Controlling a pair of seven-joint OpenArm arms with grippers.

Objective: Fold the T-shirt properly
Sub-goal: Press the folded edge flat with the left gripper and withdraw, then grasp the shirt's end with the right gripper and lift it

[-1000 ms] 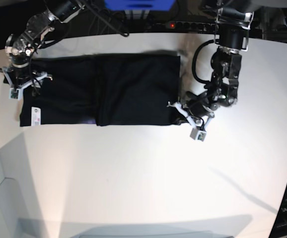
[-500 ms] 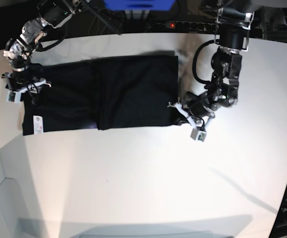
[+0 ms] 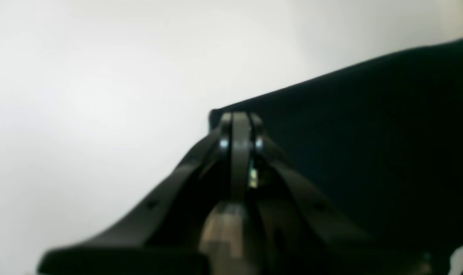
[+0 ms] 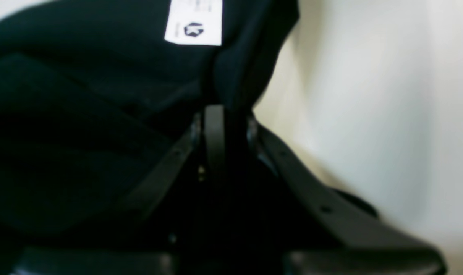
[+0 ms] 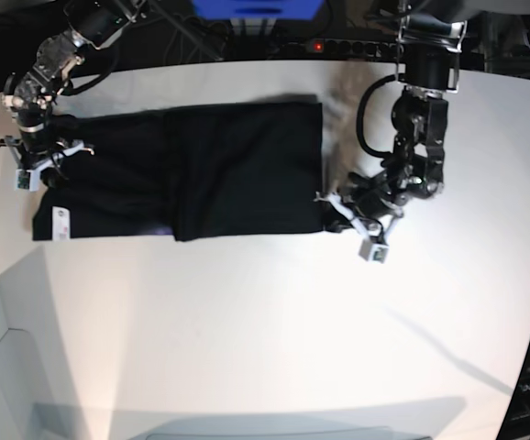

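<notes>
The T-shirt (image 5: 201, 170) is lying flat along the far part of the white worktop (image 5: 274, 330), folded into a long black band, with its white label (image 5: 60, 223) showing near the corner at the right arm's end. The right claw (image 5: 38, 158) is sitting at that end of the cloth; in the right wrist view its jaws are standing close together with a raised fold of black fabric pinched between them, just below the label (image 4: 193, 23). The left claw (image 5: 349, 209) is resting at the opposite end, at the shirt's near corner; in the left wrist view its jaws (image 3: 239, 130) are pressed fully together at that corner, but I cannot tell whether any cloth is caught between them.
</notes>
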